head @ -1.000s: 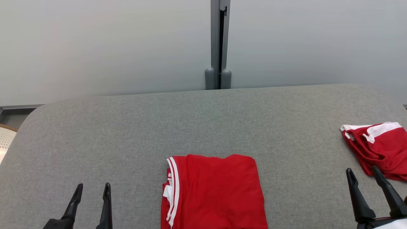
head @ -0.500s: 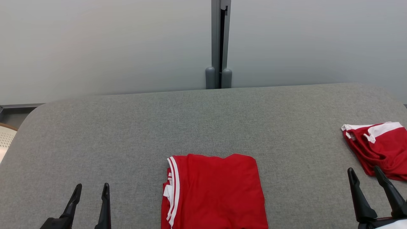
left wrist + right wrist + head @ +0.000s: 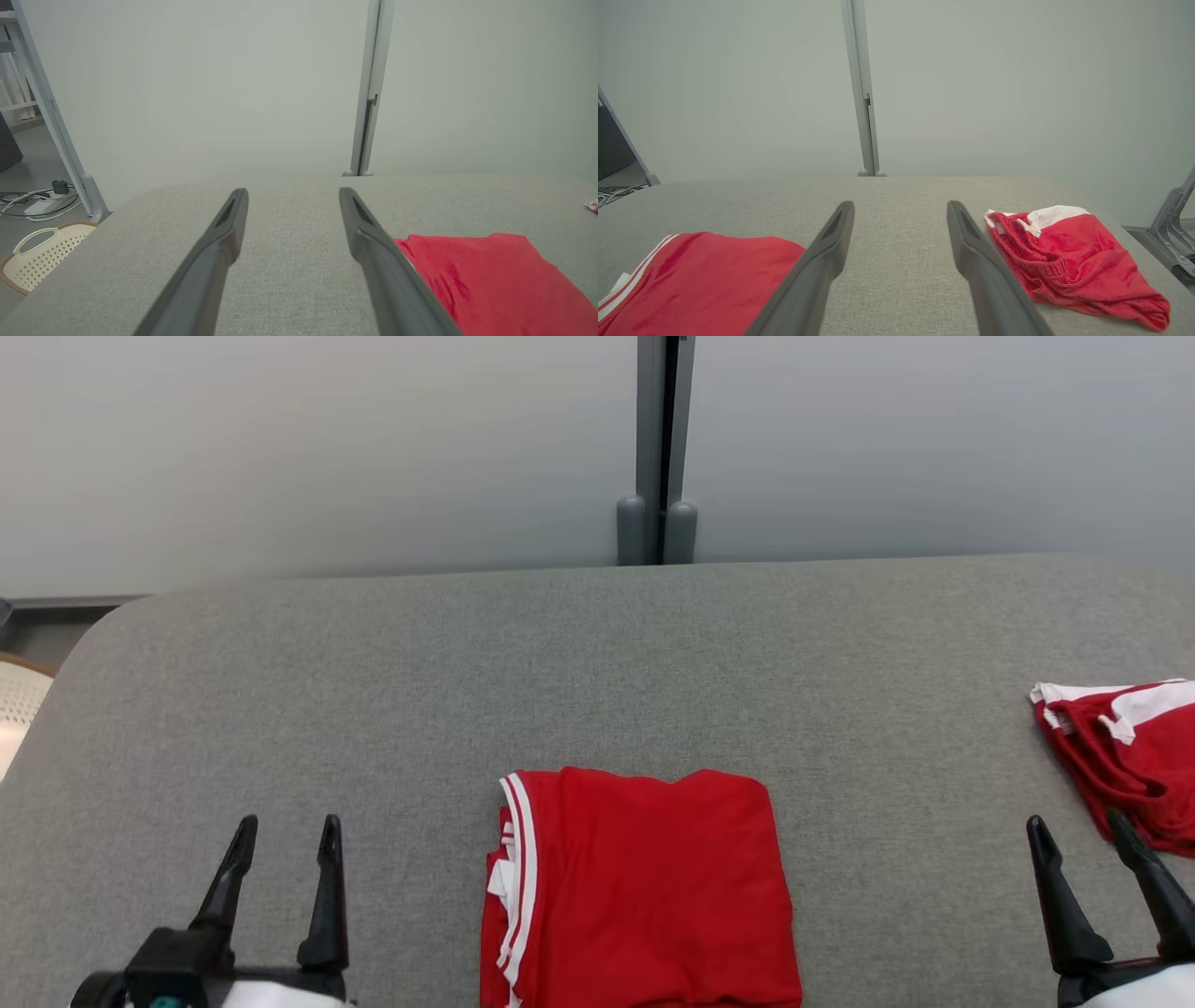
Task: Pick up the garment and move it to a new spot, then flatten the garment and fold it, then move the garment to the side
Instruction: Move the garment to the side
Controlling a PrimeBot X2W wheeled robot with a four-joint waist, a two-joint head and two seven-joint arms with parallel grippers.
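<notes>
Two released, empty end effectors are hovering at the near edge: the left end effector (image 3: 288, 823) left of the folded red garment (image 3: 644, 887), the right end effector (image 3: 1075, 821) right of it. Folding is looking finished; moving the garment aside is remaining. The right wrist view is showing the whole crumpled second garment (image 3: 1069, 252) on the surface (image 3: 901, 210); the left wrist view, a floor basket (image 3: 32, 261)

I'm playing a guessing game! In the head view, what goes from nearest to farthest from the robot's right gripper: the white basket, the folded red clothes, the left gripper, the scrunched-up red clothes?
Starting from the right gripper:
1. The scrunched-up red clothes, just beyond it on the right.
2. The folded red clothes, in the middle at the front.
3. The left gripper, across at the front left.
4. The white basket, at the far left edge.
</notes>
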